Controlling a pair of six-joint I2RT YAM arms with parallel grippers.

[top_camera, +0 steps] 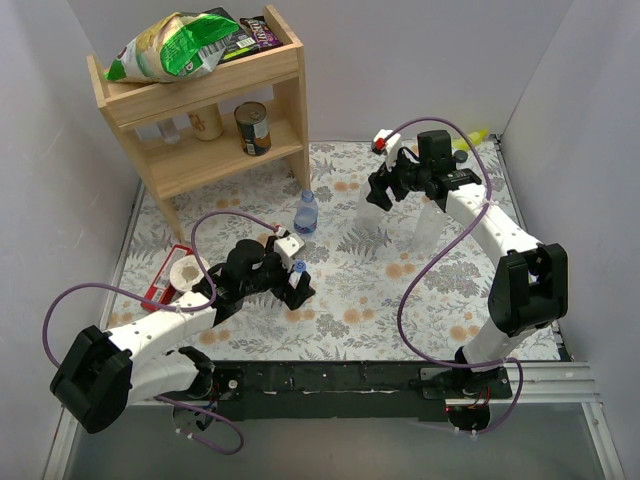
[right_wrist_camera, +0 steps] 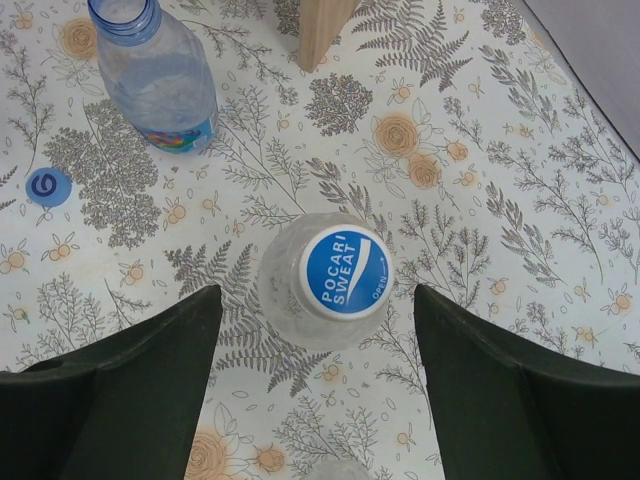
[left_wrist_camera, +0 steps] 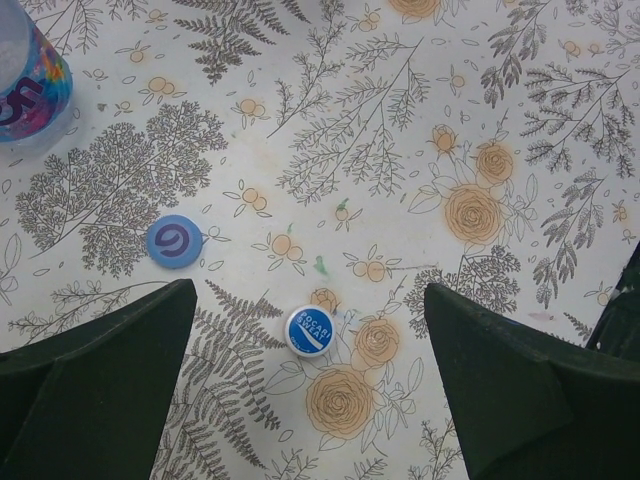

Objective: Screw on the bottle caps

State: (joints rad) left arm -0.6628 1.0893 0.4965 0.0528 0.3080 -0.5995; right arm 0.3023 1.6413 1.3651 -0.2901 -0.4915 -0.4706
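Note:
My left gripper [left_wrist_camera: 310, 296] is open and hovers above a blue "Pocari Sweat" cap [left_wrist_camera: 309, 330] lying on the floral cloth between its fingers. A second blue cap [left_wrist_camera: 175, 241] lies to the left. The labelled clear bottle [left_wrist_camera: 25, 80] stands uncapped at the far left; it also shows in the top view [top_camera: 306, 213]. My right gripper [right_wrist_camera: 317, 295] is open above a clear bottle [right_wrist_camera: 290, 300] that has a blue cap [right_wrist_camera: 345, 271] on its neck, fingers apart from it. A third clear bottle [top_camera: 425, 228] stands beside it. In the top view the left gripper [top_camera: 296, 282] is mid-table and the right gripper [top_camera: 384, 190] is farther back.
A wooden shelf [top_camera: 200, 100] with a tin can [top_camera: 253, 128] and snack bags stands at the back left; its leg [right_wrist_camera: 322, 30] is near the right gripper. A red tray [top_camera: 172, 277] lies at the left. A yellow nozzle [top_camera: 478, 136] shows at the back right.

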